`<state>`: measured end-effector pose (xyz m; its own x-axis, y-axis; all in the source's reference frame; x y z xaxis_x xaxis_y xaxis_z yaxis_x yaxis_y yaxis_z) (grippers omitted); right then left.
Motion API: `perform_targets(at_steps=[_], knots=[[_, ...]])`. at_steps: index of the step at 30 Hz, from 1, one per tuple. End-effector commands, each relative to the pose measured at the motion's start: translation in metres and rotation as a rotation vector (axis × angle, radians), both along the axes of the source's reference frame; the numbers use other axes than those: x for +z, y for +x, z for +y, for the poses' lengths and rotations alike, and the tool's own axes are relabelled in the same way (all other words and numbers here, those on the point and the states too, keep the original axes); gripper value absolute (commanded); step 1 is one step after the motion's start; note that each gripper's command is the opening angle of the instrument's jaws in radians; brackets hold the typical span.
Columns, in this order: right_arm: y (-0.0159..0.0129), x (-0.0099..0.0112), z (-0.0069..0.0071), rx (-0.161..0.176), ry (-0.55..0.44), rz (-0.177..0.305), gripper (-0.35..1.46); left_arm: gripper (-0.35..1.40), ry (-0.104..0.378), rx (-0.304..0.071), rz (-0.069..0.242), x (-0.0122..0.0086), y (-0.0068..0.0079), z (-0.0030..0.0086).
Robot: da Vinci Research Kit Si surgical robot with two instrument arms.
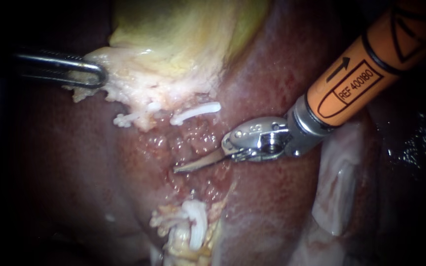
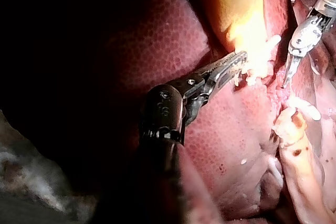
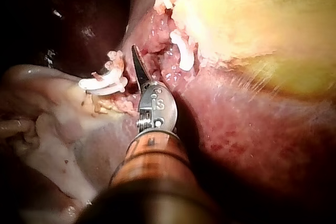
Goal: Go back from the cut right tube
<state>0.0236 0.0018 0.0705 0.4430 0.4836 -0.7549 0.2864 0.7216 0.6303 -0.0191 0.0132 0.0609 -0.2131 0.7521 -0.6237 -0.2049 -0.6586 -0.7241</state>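
Endoscope: left instrument (image 1: 92, 74) jaws clamped on gallbladder (image 1: 183, 34) pale edge. Right instrument (image 1: 183, 167) blades closed, empty, over raw liver (image 1: 198, 140), between upper clip (image 1: 195, 112) and clipped stump of cut right tube (image 1: 179, 242). Left wrist: same clamp (image 2: 233, 62). Right wrist: closed blades (image 3: 137, 59) between the clips.

Right tube (image 1: 179, 240) cut through, two stumps well apart. Upper stump at the gallbladder (image 1: 183, 39) edge, white clip (image 1: 195, 112) across it. Lower stump pale, frayed, with white clips. Raw red liver (image 1: 272, 207) bed between.
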Motion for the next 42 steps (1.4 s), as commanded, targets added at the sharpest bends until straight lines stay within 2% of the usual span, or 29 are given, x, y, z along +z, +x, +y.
perform_targets(at_steps=[1, 2, 3, 5, 6, 7, 10, 17, 19, 20, 23, 24, 25, 26, 27, 29, 30, 34, 38, 42], knots=[[0.0001, -0.0002, 0.0, 0.012, 0.04, -0.024, -0.33, -0.35, 0.0, 0.0, 0.0, 0.0, 0.0, 0.0], [0.0002, -0.0003, 0.0, 0.026, 0.04, -0.033, 0.34, -0.35, 0.0, 0.0, 0.0, 0.0, 0.0, 0.0], [0.0003, -0.0004, -0.0001, 0.045, 0.032, -0.039, 0.72, -0.35, 0.0, 0.0, 0.0, 0.0, 0.0, 0.0], [0.0007, -0.0007, -0.0004, 0.102, 0.017, -0.046, 1.21, -0.35, 0.0, 0.0, 0.0, 0.0, 0.0, 0.0], [0.0008, -0.0008, -0.0005, 0.122, 0.017, -0.04, 1.3, -0.35, 0.0, 0.0, 0.0, 0.0, 0.0, 0.0], [0.001, -0.001, -0.0007, 0.15, 0.019, -0.03, 1.35, -0.35, 0.0, 0.0, 0.0, 0.0, 0.0, 0.0], [0.0013, -0.0013, -0.0011, 0.178, 0.026, -0.018, 1.4, -0.35, 0.0, 0.0, 0.0, 0.0, 0.0, 0.0], [0.0014, -0.0016, -0.0014, 0.182, 0.027, -0.017, 1.4, -0.35, 0.0, 0.0, 0.0, 0.0, 0.0, 0.0], [0.0012, -0.0016, -0.0015, 0.198, 0.019, -0.025, 1.4, -0.35, 0.0, 0.0, 0.0, 0.0, 0.0, 0.0], [0.001, -0.0017, -0.0015, 0.218, 0.01, -0.035, 1.41, -0.35, 0.0, 0.0, 0.0, 0.0, 0.0, 0.0], [-0.0002, -0.0018, -0.002, 0.35, -0.035, -0.107, 1.43, -0.35, 0.0, 0.0, 0.0, 0.0, 0.0001, 0.0], [-0.0009, -0.0019, -0.0021, 0.412, -0.053, -0.145, 1.43, -0.35, 0.0, 0.001, 0.0, 0.0, 0.0001, 0.0], [-0.0014, -0.0019, -0.0022, 0.456, -0.069, -0.179, 1.43, -0.35, 0.0, 0.001, 0.0, 0.0, 0.0001, 0.0], [-0.0021, -0.002, -0.0023, 0.478, -0.099, -0.2, 1.43, -0.35, 0.0, 0.001, 0.0, 0.0, 0.0001, 0.0], [-0.0031, -0.0021, -0.0023, 0.478, -0.162, -0.222, 1.43, -0.35, 0.0, 0.001, 0.0, 0.0, 0.0001, 0.0], [-0.0045, -0.0023, -0.0025, 0.458, -0.254, -0.256, 1.45, -0.35, 0.0, 0.001, 0.0, 0.0, 0.0001, 0.0], [-0.0055, -0.0025, -0.0025, 0.439, -0.304, -0.284, 1.45, -0.35, 0.0, 0.001, 0.0, 0.0, 0.0002, 0.0], [-0.0087, -0.0032, -0.0026, 0.371, -0.451, -0.343, 1.45, -0.35, 0.0, 0.001, 0.0, 0.0, 0.0002, 0.0], [-0.0109, -0.004, -0.0023, 0.336, -0.527, -0.386, 1.45, -0.35, 0.0, 0.001, 0.0, 0.0, 0.0002, 0.0], [-0.0122, -0.0047, -0.0017, 0.304, -0.541, -0.376, 1.43, -0.35, 0.0, 0.001, 0.0, 0.0001, 0.0002, 0.0]])
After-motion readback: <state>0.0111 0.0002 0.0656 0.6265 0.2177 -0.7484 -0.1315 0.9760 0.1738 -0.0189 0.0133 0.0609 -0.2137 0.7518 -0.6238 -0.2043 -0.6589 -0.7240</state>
